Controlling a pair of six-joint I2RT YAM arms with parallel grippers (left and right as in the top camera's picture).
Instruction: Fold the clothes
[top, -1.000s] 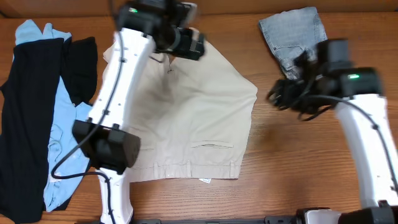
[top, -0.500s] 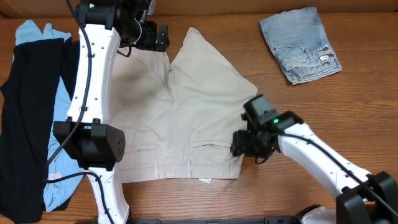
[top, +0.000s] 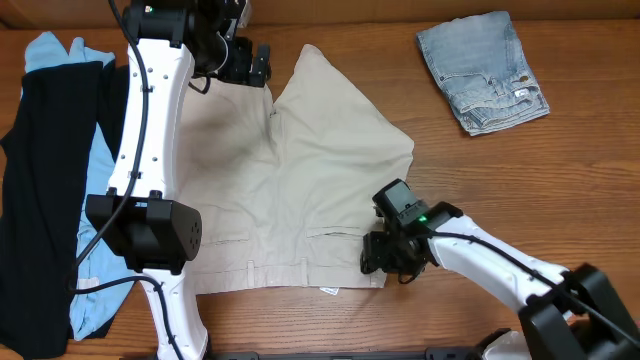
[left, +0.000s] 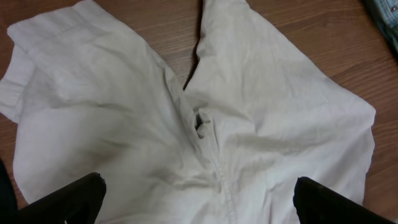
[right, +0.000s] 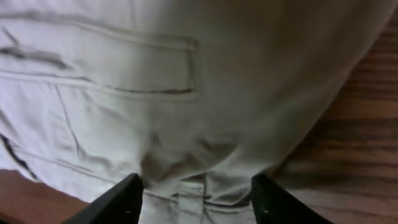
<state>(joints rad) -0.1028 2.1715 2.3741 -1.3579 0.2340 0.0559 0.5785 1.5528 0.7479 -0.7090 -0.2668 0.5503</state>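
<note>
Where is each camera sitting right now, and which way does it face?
Overhead: above the table, facing straight down; left gripper, right gripper, beige shorts, folded denim.
Left wrist: above the shorts' crotch, facing down; its fingertips in the bottom corners.
Right wrist: low over the shorts, facing the back pocket; its fingertips at the bottom edge.
Shared: all three show the shorts.

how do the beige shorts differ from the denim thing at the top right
The beige shorts lie spread open with both legs showing; the denim garment is folded into a compact bundle. The beige shorts cover far more table than the denim garment. The right gripper sits at the beige shorts' waistband edge, while nothing touches the denim garment. Both rest on the wooden table.
</note>
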